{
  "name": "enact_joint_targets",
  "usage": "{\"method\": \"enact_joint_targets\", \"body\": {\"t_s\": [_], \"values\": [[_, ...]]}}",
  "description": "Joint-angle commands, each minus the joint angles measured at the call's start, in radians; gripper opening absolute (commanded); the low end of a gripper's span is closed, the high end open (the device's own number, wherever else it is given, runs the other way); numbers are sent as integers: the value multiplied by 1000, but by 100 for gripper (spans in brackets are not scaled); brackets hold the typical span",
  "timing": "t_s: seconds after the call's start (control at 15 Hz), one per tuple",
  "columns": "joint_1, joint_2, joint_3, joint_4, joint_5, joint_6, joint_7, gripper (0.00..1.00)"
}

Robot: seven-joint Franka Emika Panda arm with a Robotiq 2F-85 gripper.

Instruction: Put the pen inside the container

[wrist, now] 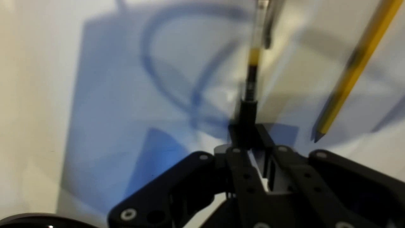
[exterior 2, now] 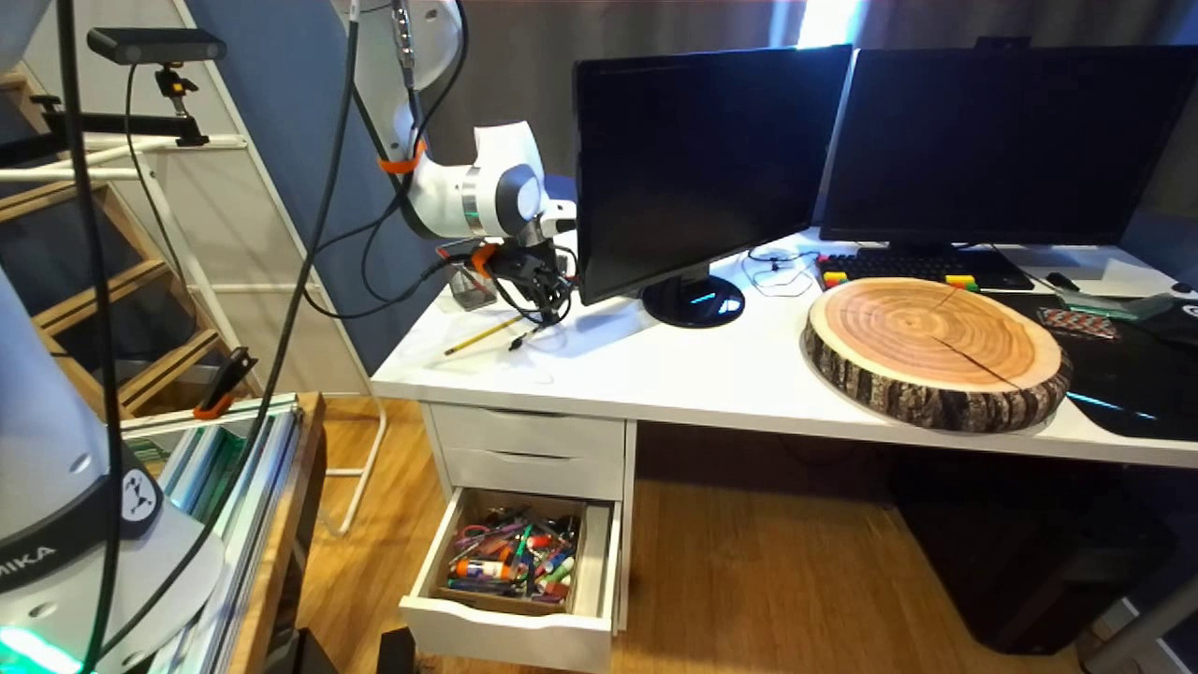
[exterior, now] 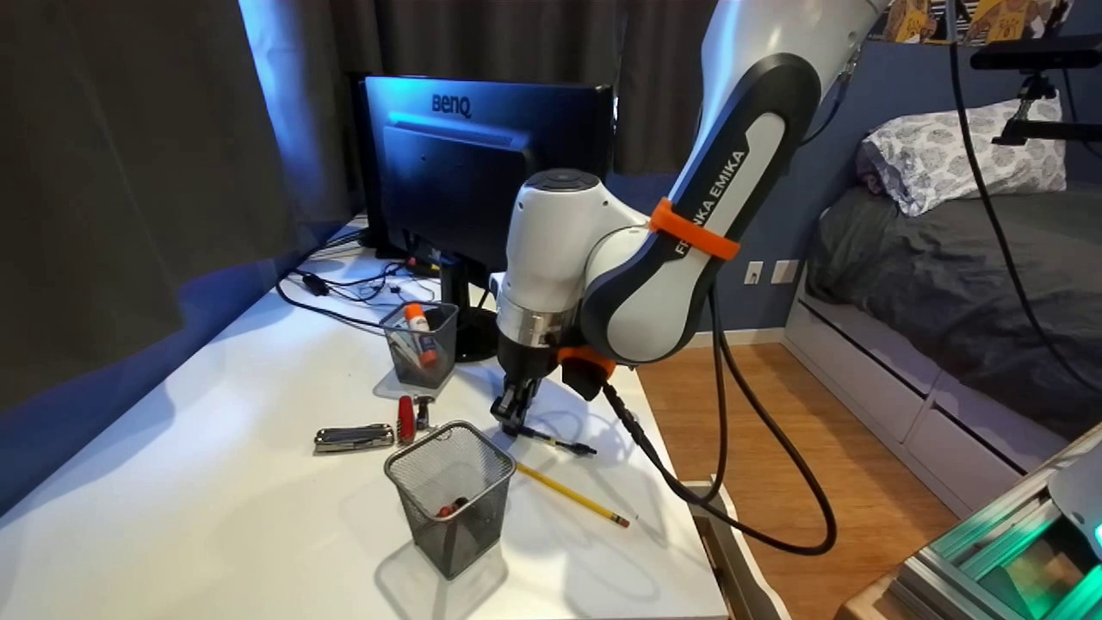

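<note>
The pen (exterior: 558, 443) is slim and black with a yellow band. It also shows in an exterior view (exterior 2: 524, 339) and in the wrist view (wrist: 254, 57). My gripper (exterior: 510, 427) points down low over the desk. In the wrist view the gripper (wrist: 246, 134) has its fingertips close together on the pen's black end; the rest sticks out ahead. I cannot tell whether the pen touches the desk. The container, a dark wire-mesh cup (exterior: 461, 525), stands upright beside the gripper, with small red and dark items inside. It is partly hidden in an exterior view (exterior 2: 471, 288).
A yellow pencil (exterior: 572, 494) lies between pen and container. A multi-tool (exterior: 353, 437), a red pocket knife (exterior: 406, 419) and a small hammer-like tool (exterior: 423, 411) lie near the container. Another mesh cup (exterior: 430, 375) holds a glue stick. A monitor (exterior: 495, 129) stands close behind the gripper.
</note>
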Motion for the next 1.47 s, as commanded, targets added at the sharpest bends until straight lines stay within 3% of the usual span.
{"method": "enact_joint_targets", "body": {"t_s": [0.0, 0.33, 0.6, 1.0, 1.2, 1.4], "values": [[0, 9, 5, 14, 33, 14, -38, 1], [-6, -101, 26, -60, 32, 52, -58, 3], [-57, -215, 113, -126, 30, 66, -158, 3], [-299, -333, 432, -236, 133, 152, -391, 3], [-485, -317, 649, -272, 157, 259, -514, 3], [-665, -233, 843, -293, 96, 382, -603, 3]]}}
